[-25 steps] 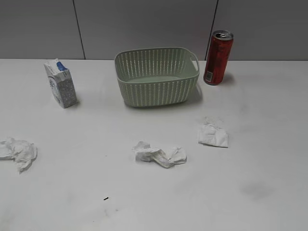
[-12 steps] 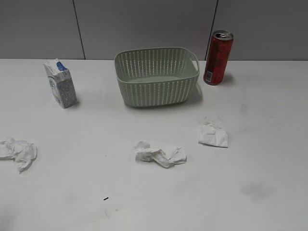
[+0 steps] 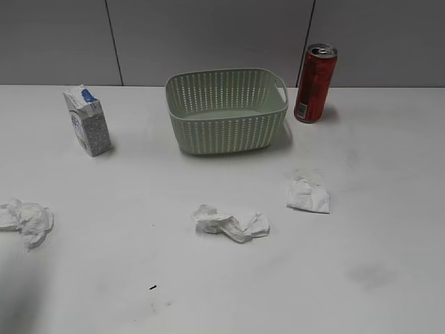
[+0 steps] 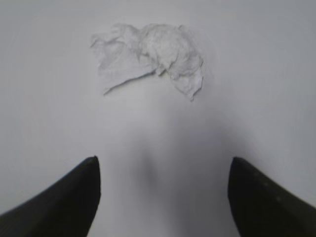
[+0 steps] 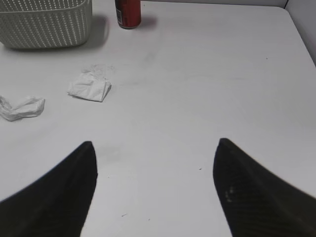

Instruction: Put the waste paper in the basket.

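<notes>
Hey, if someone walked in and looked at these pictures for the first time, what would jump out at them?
Probably the tall red drink can standing at the back right, the only strong colour, just right of the pale green basket, which looks empty. Next, three crumpled wads of waste paper on the white table: one at the far left edge, one front and centre, one to its right. The left gripper hovers open near the left wad.

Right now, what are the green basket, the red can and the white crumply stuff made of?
The basket looks like matte pale green plastic: its walls are moulded with neat rows of slots. The can seems to be metal, with a shiny silver rim and glossy red coat. The wads look like thin, soft tissue paper, wrinkled with torn-looking edges.
</notes>
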Robot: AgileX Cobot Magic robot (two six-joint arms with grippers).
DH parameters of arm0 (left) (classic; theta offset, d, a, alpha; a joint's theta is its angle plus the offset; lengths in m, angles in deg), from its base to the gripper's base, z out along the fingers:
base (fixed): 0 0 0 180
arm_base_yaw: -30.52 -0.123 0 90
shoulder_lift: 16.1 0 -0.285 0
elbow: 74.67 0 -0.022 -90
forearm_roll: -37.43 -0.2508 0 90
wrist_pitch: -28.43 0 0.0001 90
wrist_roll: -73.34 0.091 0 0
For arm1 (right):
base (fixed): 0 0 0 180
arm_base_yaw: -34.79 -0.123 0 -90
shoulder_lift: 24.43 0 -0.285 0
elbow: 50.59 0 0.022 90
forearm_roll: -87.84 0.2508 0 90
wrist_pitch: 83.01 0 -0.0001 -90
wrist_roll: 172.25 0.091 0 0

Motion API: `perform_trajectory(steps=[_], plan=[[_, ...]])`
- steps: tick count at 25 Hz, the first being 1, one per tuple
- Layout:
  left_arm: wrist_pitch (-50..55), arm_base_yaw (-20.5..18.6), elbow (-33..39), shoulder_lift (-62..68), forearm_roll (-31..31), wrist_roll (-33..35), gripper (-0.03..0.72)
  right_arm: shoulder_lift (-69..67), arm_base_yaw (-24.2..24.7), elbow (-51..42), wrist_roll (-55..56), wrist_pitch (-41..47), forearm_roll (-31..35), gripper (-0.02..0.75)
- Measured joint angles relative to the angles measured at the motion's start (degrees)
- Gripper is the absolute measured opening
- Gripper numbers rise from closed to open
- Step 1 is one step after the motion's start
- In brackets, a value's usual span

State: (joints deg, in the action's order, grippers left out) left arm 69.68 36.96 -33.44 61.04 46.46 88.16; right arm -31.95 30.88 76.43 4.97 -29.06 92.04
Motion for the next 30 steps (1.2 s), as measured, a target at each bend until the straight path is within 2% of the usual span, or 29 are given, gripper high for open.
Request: perform_trajectory(steps=[8, 12, 18, 24, 27, 28, 30], plan=[[-7.7, 0.6, -7.2, 19.3, -2.5, 0.7, 0.591, 0.0, 0.0, 0.0, 0.0, 0.0, -0.1, 0.553], [-12.0, 0.6, -8.5, 26.4, -3.0, 0.7, 0.591, 0.0, 0.0, 0.0, 0.0, 0.0, -0.1, 0.553], [-17.9, 0.6, -8.6, 32.1, -3.3, 0.7, 0.591, 0.0, 0.0, 0.0, 0.0, 0.0, -0.1, 0.553], [-18.8, 0.6, -9.2, 33.5, -3.2, 0.7, 0.588, 0.0, 0.0, 0.0, 0.0, 0.0, -0.1, 0.553], [-18.8, 0.6, -9.2, 33.6, -2.8, 0.7, 0.528, 0.0, 0.0, 0.0, 0.0, 0.0, -0.1, 0.553], [-18.9, 0.6, -9.2, 33.6, -2.5, 0.7, 0.481, 0.0, 0.0, 0.0, 0.0, 0.0, -0.1, 0.553], [-19.4, 0.6, -9.2, 33.8, -2.3, 0.7, 0.342, 0.0, 0.0, 0.0, 0.0, 0.0, -0.1, 0.553]])
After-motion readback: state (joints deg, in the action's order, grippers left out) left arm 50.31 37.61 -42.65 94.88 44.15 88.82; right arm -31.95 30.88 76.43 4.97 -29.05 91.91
